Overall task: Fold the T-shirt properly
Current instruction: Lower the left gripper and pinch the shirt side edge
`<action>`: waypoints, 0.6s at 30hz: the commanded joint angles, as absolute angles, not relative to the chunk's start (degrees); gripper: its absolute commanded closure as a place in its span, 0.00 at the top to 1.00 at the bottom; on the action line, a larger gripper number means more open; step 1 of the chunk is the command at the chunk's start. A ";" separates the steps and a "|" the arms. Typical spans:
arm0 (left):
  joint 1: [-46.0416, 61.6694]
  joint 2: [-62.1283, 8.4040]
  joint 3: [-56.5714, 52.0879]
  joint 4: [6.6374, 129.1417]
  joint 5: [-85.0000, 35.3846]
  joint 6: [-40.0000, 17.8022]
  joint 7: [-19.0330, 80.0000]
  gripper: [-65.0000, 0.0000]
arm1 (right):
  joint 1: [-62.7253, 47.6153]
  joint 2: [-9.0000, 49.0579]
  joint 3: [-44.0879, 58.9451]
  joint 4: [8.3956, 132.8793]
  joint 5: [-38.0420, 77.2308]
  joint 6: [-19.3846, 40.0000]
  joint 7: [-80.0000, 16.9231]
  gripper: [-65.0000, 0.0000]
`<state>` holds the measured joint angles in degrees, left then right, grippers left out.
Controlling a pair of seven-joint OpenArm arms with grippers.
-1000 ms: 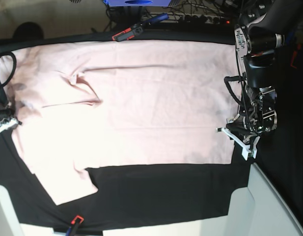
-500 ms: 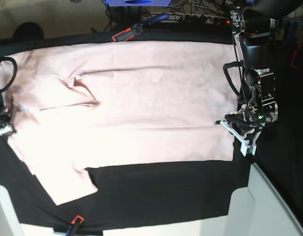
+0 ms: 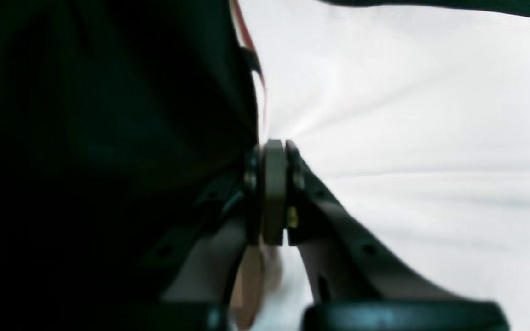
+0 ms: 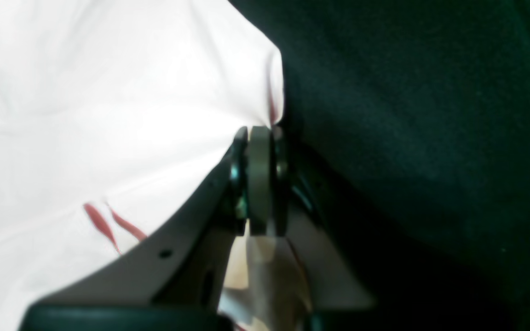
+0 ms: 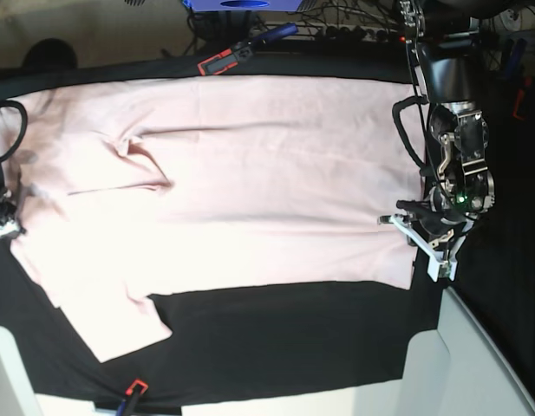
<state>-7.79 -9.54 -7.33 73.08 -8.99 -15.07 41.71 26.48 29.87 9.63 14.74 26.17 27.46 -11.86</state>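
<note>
Grippers, left (image 5: 404,222) and right (image 4: 259,133), are pinching opposite ends of the T-shirt (image 5: 250,182) we are holding flat on the tablecloth (image 5: 293,347), though uneven lifting risks bunching it.

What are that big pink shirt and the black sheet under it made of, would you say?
The T-shirt looks like thin, soft, matte knit, probably cotton: it lies limp, with gentle creases and a rumpled fold near one sleeve. The black table cloth looks like a dull, slightly fuzzy fabric, perhaps felt-like: the right wrist view shows a fine nap and no shine. Neither can be told for sure.
</note>
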 commanded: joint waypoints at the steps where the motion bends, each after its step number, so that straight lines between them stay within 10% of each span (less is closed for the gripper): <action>1: -8.13 -10.07 -7.43 74.86 -9.36 -15.43 40.57 0.00 | 27.65 31.60 9.71 15.69 26.86 27.56 -10.15 0.00; 18: -4.26 -8.84 -13.23 81.45 -13.23 -15.69 40.66 0.00 | 19.91 31.60 10.24 30.02 27.21 27.47 -12.79 0.00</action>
